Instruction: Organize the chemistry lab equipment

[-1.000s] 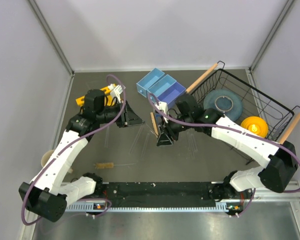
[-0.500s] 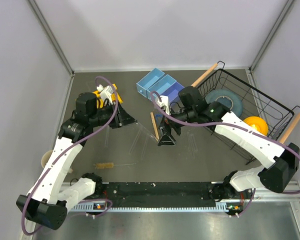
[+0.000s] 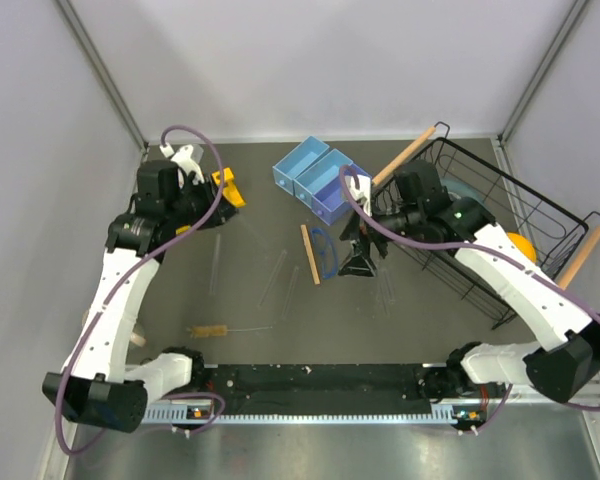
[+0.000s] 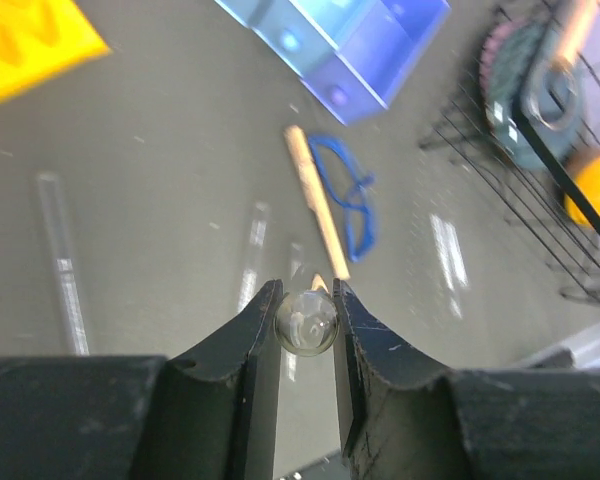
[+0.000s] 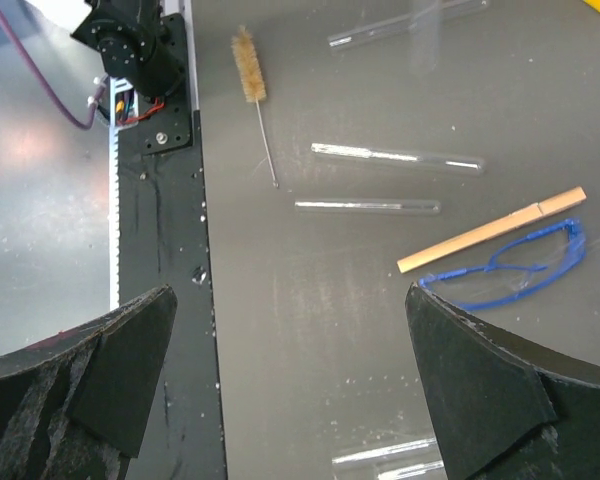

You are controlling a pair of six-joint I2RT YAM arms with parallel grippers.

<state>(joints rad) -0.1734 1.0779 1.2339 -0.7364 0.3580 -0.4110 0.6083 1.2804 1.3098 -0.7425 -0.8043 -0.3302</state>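
Although other loose glass tubes (image 5: 398, 158) lie flat on the table (image 3: 430, 320), one held glass tube (image 4: 306, 322) is off the surface, pinched between the fingers of the left gripper (image 4: 305, 298). The left wrist view shows it end-on, with only its rounded end visible. Its long axis therefore runs roughly along the fingers and away from that camera.

The yellow rack-like piece (image 4: 25, 45) lies up and to the left of the fingertips, apart from the tube. The left arm is drawn back toward the far left corner, its wrist just beside that piece, and is clearly the nearer arm. Judged from this, the coming move is a placement there, which depends on swinging the tube's axis over the piece.

The right gripper (image 3: 360, 266) hovers with fingers spread wide and nothing between them, just beside the blue-framed safety glasses (image 3: 325, 252) and wooden stick (image 3: 307, 254).
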